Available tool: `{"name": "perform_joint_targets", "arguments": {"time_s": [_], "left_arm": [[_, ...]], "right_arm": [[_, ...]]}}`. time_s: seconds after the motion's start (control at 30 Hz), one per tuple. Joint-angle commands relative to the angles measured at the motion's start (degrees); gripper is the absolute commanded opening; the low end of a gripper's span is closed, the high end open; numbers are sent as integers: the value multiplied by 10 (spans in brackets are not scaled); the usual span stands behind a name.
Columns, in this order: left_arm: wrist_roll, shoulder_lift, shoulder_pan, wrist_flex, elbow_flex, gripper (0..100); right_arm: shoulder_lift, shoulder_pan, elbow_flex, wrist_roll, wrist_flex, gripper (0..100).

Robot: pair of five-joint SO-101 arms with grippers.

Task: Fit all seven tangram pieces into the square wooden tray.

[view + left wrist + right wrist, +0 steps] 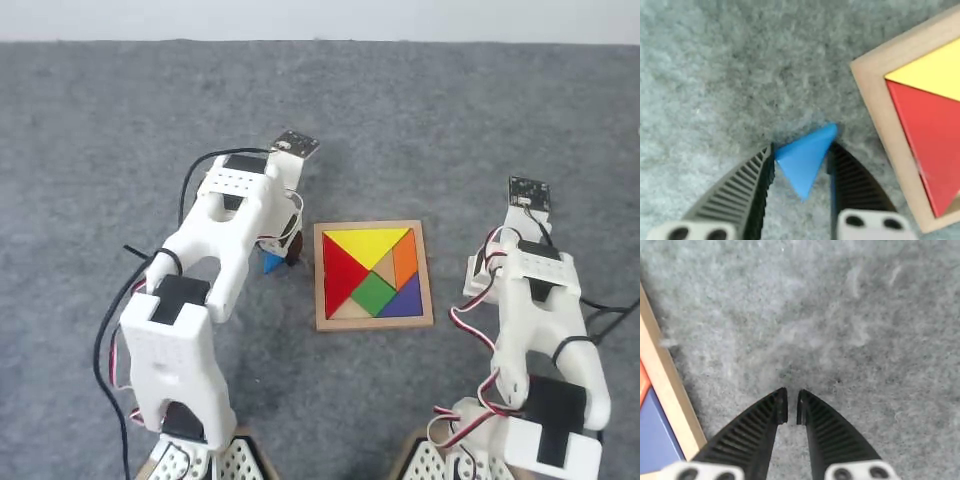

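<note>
**Desk:** What have you got on the left side?

**Operator:** My left gripper is down on the grey carpeted table, and its two black ribbed fingers are partly open around the small blue triangular tangram piece, one on each side. From the high view, that piece sits just off the left edge of the square wooden tray, close to it but not touching.

**Desk:** And the tray itself?

**Operator:** In the tray I see a large yellow triangle along the far edge and a large red triangle on the left. An orange parallelogram is on the right, a green square is near the middle, and a purple triangle is in the near right corner. There are also two pale wood-coloured triangular patches. I can't tell whether they're pieces or bare tray floor.

**Desk:** Right arm?

**Operator:** My right gripper is over bare carpet just beside the tray's right rim. Its fingertips are drawn almost together, with only a thin slit between them, and they hold nothing.
</note>
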Motion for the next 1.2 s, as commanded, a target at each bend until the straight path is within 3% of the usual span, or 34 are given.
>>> {"name": "perform_joint_targets", "arguments": {"time_s": [0.0,0.53,0.83,1.03,1.17], "left_arm": [[-38,-4,-7,-12,-23,126],[-66,-6,0,60,-67,81],[-62,-53,38,91,-73,85],[-82,-53,14,90,-74,211],[-111,-33,2,86,-77,225]], "right_arm": [[-27,2,-3,5,-7,42],[-27,2,-3,5,-7,42],[-27,2,-3,5,-7,42],[-27,3,-3,5,-7,42],[-27,3,-3,5,-7,42]]}}
